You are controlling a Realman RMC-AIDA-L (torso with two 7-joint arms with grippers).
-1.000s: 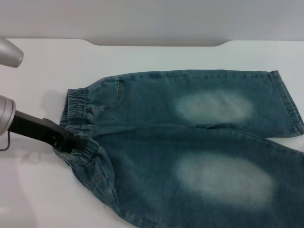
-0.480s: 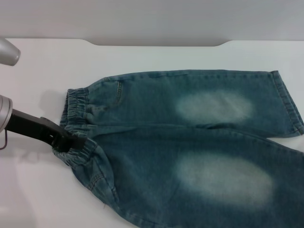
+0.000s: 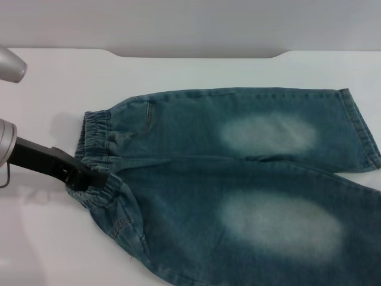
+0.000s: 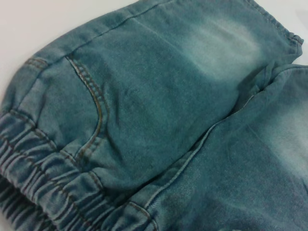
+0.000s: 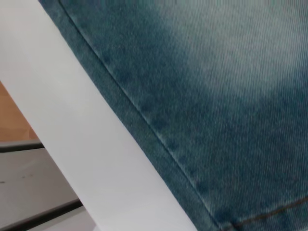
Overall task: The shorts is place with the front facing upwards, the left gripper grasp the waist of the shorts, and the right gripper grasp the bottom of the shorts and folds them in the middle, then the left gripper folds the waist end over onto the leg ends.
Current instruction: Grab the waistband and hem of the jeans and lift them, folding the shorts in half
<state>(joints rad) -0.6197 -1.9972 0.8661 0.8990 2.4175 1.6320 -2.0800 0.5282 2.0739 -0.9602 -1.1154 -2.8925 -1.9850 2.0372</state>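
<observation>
The blue-green denim shorts (image 3: 238,179) lie front up on the white table, a pale faded patch on each leg. The ruffled waist (image 3: 95,134) is the left end. The hemmed bottom of the far leg (image 3: 360,128) lies at the right, and the near leg runs out of view. My left gripper (image 3: 94,177) reaches in from the left, shut on the near part of the waist, where the band bunches around its tip. The left wrist view looks closely at the waist (image 4: 43,187) and a front pocket seam (image 4: 91,110). My right gripper is out of view; its wrist view shows the shorts (image 5: 216,96), the table's edge and the floor.
Bare white table (image 3: 196,74) stretches behind the shorts up to a grey back edge. In the right wrist view the table's edge (image 5: 72,130) runs beside the side seam, with the floor beyond it.
The left arm has sunk slightly and drawn a little left, tugging the near waist corner with it. The rest of the shorts has not moved.
</observation>
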